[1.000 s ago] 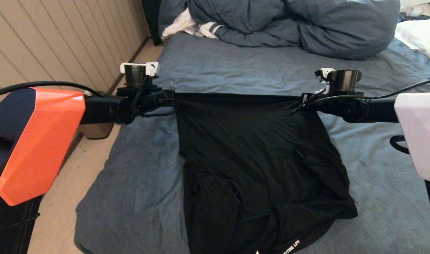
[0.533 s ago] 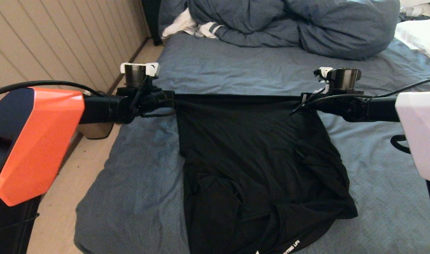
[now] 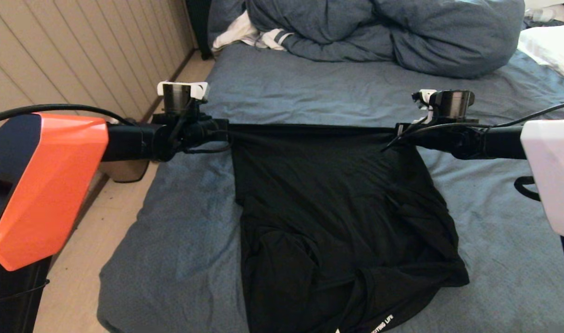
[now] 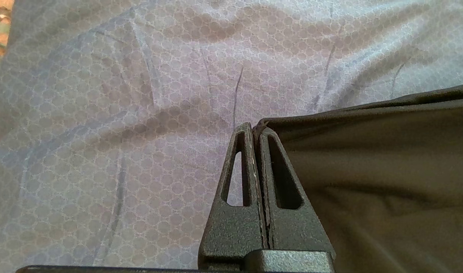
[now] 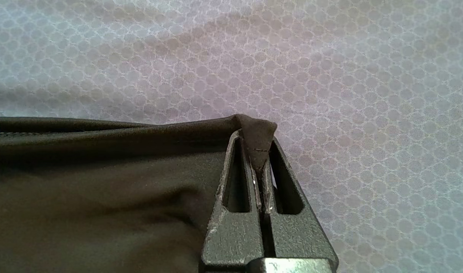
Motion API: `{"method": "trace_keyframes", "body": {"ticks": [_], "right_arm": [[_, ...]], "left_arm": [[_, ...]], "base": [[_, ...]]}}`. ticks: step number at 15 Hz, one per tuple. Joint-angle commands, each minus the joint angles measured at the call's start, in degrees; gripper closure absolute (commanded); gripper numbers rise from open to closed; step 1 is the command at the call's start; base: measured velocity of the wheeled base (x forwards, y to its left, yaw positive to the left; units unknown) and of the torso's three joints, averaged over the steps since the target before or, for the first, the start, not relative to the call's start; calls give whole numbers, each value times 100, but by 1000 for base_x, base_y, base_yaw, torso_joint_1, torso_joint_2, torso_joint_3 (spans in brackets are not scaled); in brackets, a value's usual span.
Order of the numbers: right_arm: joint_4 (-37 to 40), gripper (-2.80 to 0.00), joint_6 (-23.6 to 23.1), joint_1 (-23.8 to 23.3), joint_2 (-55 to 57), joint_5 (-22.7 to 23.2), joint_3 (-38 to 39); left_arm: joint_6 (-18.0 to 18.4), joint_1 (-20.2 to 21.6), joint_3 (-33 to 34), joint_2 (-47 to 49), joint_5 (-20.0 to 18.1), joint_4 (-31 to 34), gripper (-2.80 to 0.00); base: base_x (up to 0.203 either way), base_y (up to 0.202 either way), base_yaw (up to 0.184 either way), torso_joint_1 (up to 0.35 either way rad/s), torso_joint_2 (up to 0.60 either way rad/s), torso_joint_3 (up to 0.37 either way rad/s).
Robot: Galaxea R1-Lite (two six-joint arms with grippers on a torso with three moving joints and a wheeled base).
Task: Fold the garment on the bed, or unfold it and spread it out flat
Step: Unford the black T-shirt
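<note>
The garment [image 3: 337, 217], a black T-shirt with white lettering near its lower edge, hangs from a taut straight edge held level above the bed [image 3: 309, 92]; its lower part lies crumpled on the mattress. My left gripper [image 3: 226, 132] is shut on the edge's left corner, which shows pinched at the tips in the left wrist view, garment [image 4: 368, 182], gripper [image 4: 255, 127]. My right gripper [image 3: 395, 134] is shut on the right corner, where a small tab of garment [image 5: 102, 189] sticks out past the gripper [image 5: 256, 132].
A bunched blue-grey duvet [image 3: 388, 32] lies across the far end of the bed, with a white striped cloth [image 3: 259, 36] beside it and a white pillow [image 3: 552, 46] at far right. A panelled wall [image 3: 78, 51] and bare floor [image 3: 101, 240] run along the left.
</note>
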Motion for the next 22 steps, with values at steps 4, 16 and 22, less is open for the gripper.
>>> {"method": "trace_keyframes", "body": {"ticks": [4, 16, 22], "right_arm": [[-6, 0, 2, -5, -47, 3, 1], [-32, 0, 4, -13, -39, -41, -8], [-68, -280, -59, -66, -21, -170, 1]], "left_arm": [[-6, -5, 0, -43, 5, -10, 0], [-7, -15, 0, -43, 22, -10, 0], [3, -56, -9, 5, 285, -69, -280]], "base": [[0, 0, 0, 0, 0, 0], [0, 0, 0, 1, 0, -43], [0, 0, 0, 0, 0, 0]]}}
